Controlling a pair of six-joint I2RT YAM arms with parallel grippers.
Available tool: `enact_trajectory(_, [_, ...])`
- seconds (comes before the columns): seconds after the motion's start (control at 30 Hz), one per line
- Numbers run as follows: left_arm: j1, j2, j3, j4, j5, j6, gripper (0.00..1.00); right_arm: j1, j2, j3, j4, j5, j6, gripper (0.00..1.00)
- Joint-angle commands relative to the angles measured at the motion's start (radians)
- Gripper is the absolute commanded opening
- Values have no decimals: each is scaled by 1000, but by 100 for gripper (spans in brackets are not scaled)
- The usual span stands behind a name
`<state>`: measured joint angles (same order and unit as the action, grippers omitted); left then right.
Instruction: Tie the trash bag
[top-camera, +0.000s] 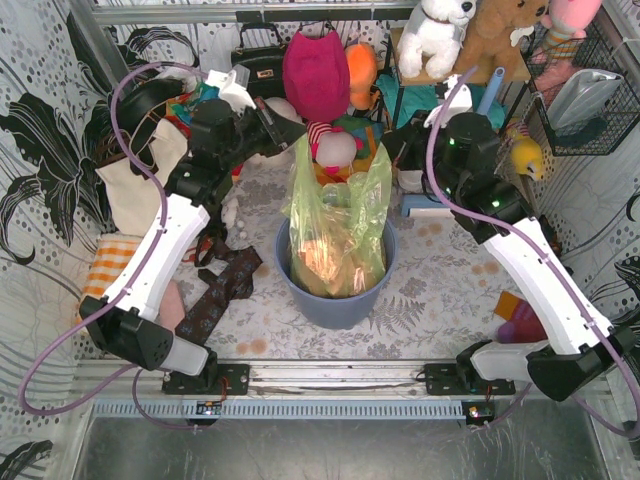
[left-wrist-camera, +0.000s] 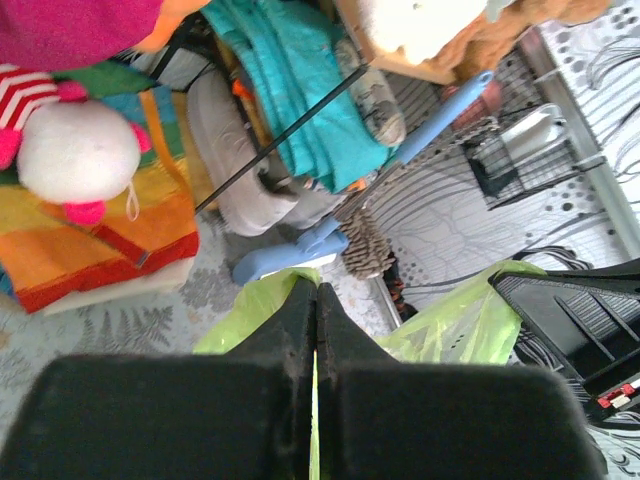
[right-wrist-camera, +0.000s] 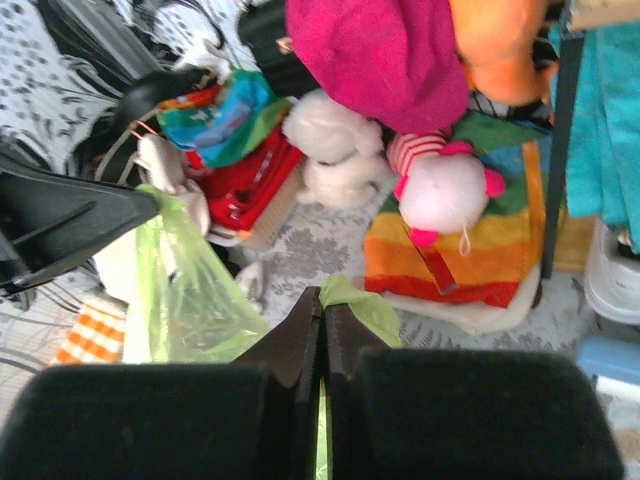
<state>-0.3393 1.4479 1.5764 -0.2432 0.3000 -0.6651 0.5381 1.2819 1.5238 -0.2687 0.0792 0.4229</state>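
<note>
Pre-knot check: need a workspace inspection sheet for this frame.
Surface: fern-print table, crowded at the back.
Job's things: trash bag stands in the blue-grey bin, top corners pulled up, not tied.
Clutter: plush toys, white tote bag, dark cloth beside the bin.
Grippers: left gripper and right gripper each shut on a bag corner.
Cables: purple cables loop off both arms.
Surroundings: patterned walls, wire basket at right.

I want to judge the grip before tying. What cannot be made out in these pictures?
- Top view: both grippers' fingertips, too dark and small beside the bag.
- Left wrist: how much bag the left gripper pinches; its fingers cover it.
- Right wrist: the same for the right gripper.
- Wrist views: the bin, out of frame.
</note>
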Motion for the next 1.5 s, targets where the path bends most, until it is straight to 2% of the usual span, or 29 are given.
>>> enact_trajectory(0.0, [6,-48,38,200,39,-25,0,-1,-54,48,96,-90,-24,0])
enact_trajectory(0.27, [7,-195,-51,343,70,-30,0,-1,-144,21,114,-145,5,0])
enact_trajectory(0.47, [7,-307,-120,340,150,-58,0,-1,-215,-27,69,-230,62,0])
enact_trajectory(0.6, [7,-383,-158,272,198,-72,0,-1,-256,-32,-17,-318,93,0])
enact_trajectory(0.77, [5,-499,-273,301,249,-120,0,0,-318,-59,-8,-407,134,0])
enact_trajectory(0.9, [6,-581,-361,289,198,-148,0,0,-292,-13,96,-536,146,0])
enact_trajectory(1.1, [7,-641,-404,252,147,-149,0,0,-123,178,166,-733,198,0])
enact_trajectory(1.23, [7,-681,-406,304,122,-166,0,-1,-41,287,126,-778,204,17])
enact_trajectory(1.33, [6,-691,-378,323,103,-161,1,-1,-48,258,129,-781,223,28])
enact_trajectory(1.4, [7,-683,-352,331,104,-157,5,-1,-79,198,151,-775,241,33])
enact_trajectory(1.47, [5,-663,-321,323,115,-147,15,-1,-120,139,169,-763,256,38])
